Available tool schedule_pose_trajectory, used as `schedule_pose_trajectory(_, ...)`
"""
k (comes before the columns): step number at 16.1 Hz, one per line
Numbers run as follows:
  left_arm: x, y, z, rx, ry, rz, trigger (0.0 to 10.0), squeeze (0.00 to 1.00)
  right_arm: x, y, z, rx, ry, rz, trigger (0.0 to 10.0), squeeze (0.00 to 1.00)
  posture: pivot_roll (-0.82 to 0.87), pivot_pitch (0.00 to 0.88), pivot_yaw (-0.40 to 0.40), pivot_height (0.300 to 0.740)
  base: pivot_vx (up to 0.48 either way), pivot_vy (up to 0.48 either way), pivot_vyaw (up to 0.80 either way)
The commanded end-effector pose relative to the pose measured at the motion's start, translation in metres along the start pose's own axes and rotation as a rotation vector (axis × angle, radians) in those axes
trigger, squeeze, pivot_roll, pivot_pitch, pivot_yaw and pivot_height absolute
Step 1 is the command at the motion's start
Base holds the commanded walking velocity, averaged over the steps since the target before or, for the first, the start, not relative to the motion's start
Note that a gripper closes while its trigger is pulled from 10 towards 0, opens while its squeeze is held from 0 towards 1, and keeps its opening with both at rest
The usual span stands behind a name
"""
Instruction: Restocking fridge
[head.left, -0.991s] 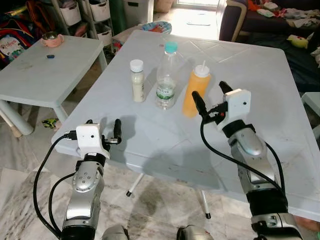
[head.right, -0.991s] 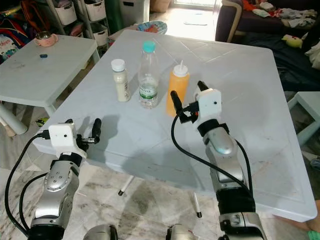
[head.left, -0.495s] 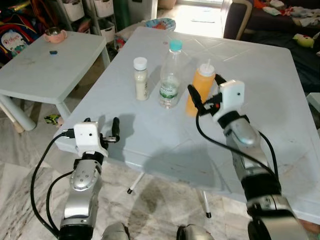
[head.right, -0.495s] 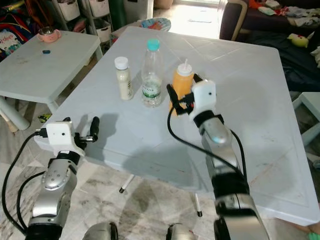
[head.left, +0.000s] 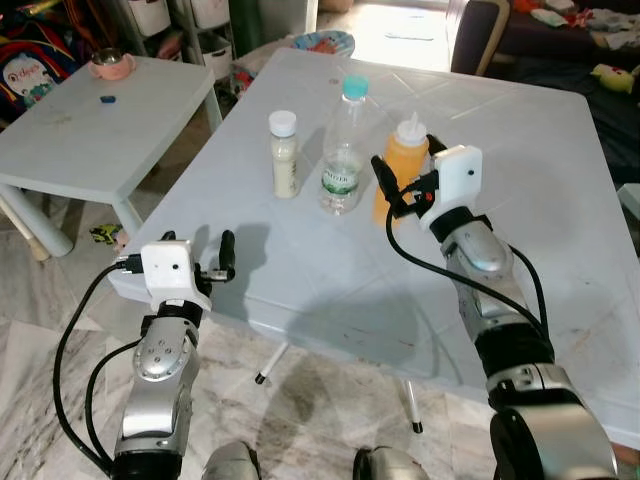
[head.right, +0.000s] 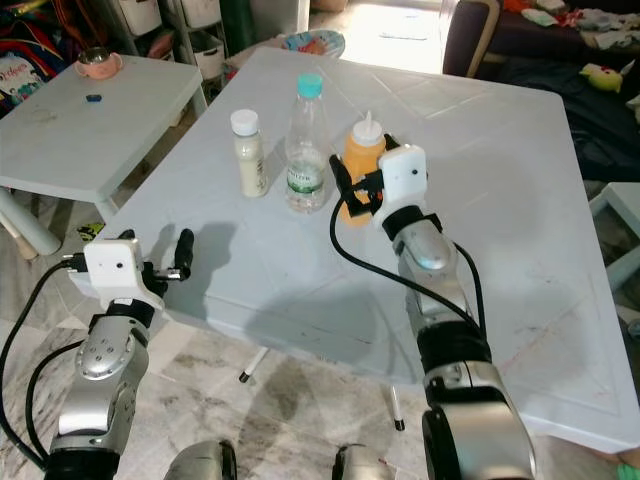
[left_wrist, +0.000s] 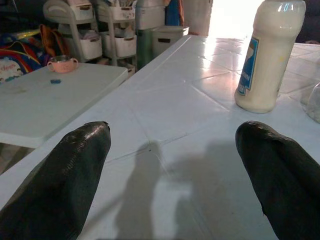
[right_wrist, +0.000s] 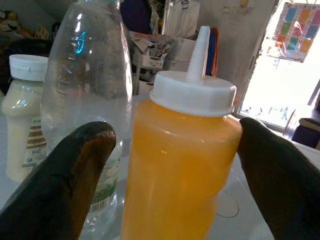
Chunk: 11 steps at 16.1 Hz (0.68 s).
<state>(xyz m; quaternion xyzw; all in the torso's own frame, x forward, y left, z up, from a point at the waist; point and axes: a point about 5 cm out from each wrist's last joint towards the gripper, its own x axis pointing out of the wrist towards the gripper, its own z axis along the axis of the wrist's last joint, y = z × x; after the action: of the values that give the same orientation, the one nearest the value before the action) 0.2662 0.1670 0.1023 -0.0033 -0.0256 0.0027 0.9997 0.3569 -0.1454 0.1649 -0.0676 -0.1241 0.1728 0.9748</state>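
3 bottles stand on the smooth white table (head.left: 330, 290). The right gripper (right_wrist: 170, 165) is wide open around the orange squeeze bottle (right_wrist: 175, 175), not squeezing. The left gripper (left_wrist: 175, 165) is open, empty.

Silver jointed arms are seen, each capped by a white wrist box, black looping cables and black-fingered end effectors.

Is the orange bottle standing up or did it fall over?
Standing up. The orange squeeze bottle sits upright on the table, its white nozzle pointing up, between the right gripper's open fingers.
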Motion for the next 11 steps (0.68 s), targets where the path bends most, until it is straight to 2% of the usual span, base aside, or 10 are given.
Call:
schedule_pose_trajectory(1, -0.002, 0.003, 0.000, 0.012, 0.010, 0.008, 10.0, 0.00, 0.002, -0.003, 0.002, -0.007, -0.015, -0.011, 10.0, 0.00, 0.07, 0.106, -0.004, 0.740, 0.000, 0.000, 0.00)
schedule_pose_trajectory(5, -0.003, -0.001, -0.002, 0.008, 0.019, -0.005, 10.0, 0.00, 0.004, -0.016, 0.003, -0.028, -0.005, -0.043, 10.0, 0.00, 0.06, 0.111, 0.004, 0.740, 0.000, 0.000, 0.00)
schedule_pose_trajectory(10, -0.003, 0.000, -0.002, 0.010, 0.022, -0.002, 10.0, 0.00, 0.019, -0.016, 0.009, -0.046, -0.015, -0.006, 10.0, 0.00, 0.08, 0.109, -0.003, 0.740, 0.000, 0.000, 0.00)
schedule_pose_trajectory(11, -0.003, 0.000, -0.001, 0.011, 0.022, 0.001, 10.0, 0.00, 0.023, -0.015, 0.011, -0.045, -0.022, 0.000, 0.0, 0.00, 0.08, 0.109, -0.004, 0.740, 0.000, 0.000, 0.00)
